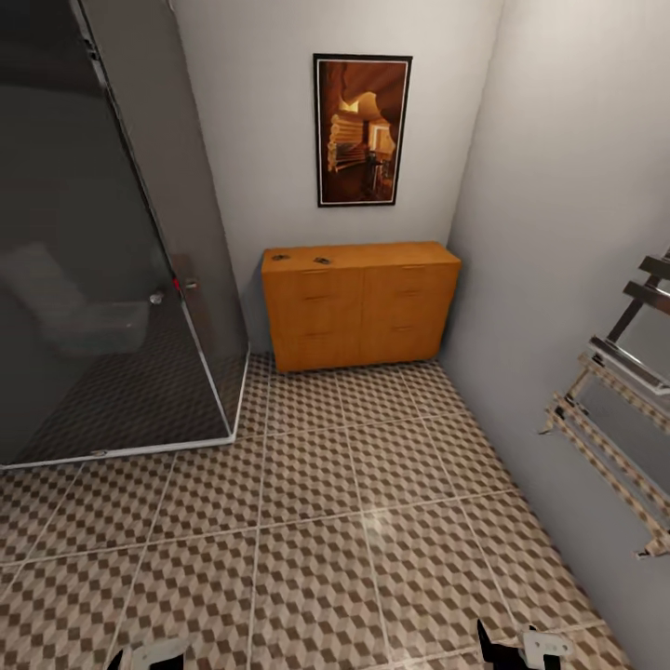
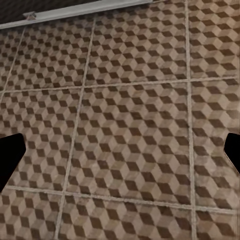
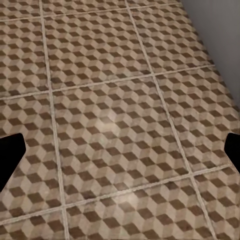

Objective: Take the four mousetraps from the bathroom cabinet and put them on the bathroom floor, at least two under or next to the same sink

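The orange-brown cabinet (image 1: 361, 305) stands against the far wall under a picture, all its drawers closed. Two tiny dark mousetraps lie on its top near the left end, one (image 1: 279, 257) by the corner and another (image 1: 322, 261) just right of it. The other mousetraps and the sink are out of view. The cube-patterned bathroom floor (image 1: 316, 521) stretches from me to the cabinet. My left gripper (image 1: 154, 656) and right gripper (image 1: 521, 647) hang low at the near edge, far from the cabinet. Both wrist views look down on tiles with the fingertips (image 2: 10, 157) (image 3: 10, 155) spread wide, open and holding nothing.
A dark glass shower enclosure (image 1: 102, 279) fills the left side, its white base rail (image 1: 121, 449) running along the floor. A chrome towel rack (image 1: 619, 409) juts from the right wall. A framed picture (image 1: 362, 128) hangs above the cabinet.
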Tool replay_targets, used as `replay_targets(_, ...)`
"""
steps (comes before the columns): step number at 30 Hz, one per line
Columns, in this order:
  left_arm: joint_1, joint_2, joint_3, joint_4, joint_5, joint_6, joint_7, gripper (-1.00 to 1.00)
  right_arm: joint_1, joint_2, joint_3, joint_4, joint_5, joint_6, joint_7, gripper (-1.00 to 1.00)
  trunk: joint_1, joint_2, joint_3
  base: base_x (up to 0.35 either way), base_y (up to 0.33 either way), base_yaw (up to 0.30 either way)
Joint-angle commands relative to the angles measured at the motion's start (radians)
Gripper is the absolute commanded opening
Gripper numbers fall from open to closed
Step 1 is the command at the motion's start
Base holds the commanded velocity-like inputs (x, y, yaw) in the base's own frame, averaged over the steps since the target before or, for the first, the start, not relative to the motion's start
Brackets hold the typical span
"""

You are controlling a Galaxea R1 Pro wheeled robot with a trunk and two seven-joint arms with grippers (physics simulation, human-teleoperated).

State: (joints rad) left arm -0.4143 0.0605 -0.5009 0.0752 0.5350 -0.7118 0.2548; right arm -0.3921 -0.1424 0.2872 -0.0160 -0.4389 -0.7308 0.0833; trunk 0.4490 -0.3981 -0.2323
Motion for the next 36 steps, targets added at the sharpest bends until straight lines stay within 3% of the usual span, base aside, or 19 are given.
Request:
replay_targets(1,-0.001,-0.001,-0.008,0.003,-0.001,-0.003,0.007,1.00,-0.001,0.000,0.003,0.001,-0.011,-0.002,0.009,1.00,0.001,-0.002,-0.002,0.230,-0.207,0.091)
replay_targets(18,-0.001,-0.001,-0.008,0.003,-0.001,-0.003,0.006,1.00,-0.001,0.000,0.003,0.001,-0.011,-0.002,0.009,1.00,0.001,-0.002,-0.002,0.230,-0.191,0.015)
replay_targets(36,-0.001,-0.001,-0.008,0.003,-0.001,-0.003,0.006,1.00,-0.001,0.000,0.003,0.001,-0.011,-0.002,0.009,1.00,0.001,-0.002,-0.002,0.232,-0.022,0.000)
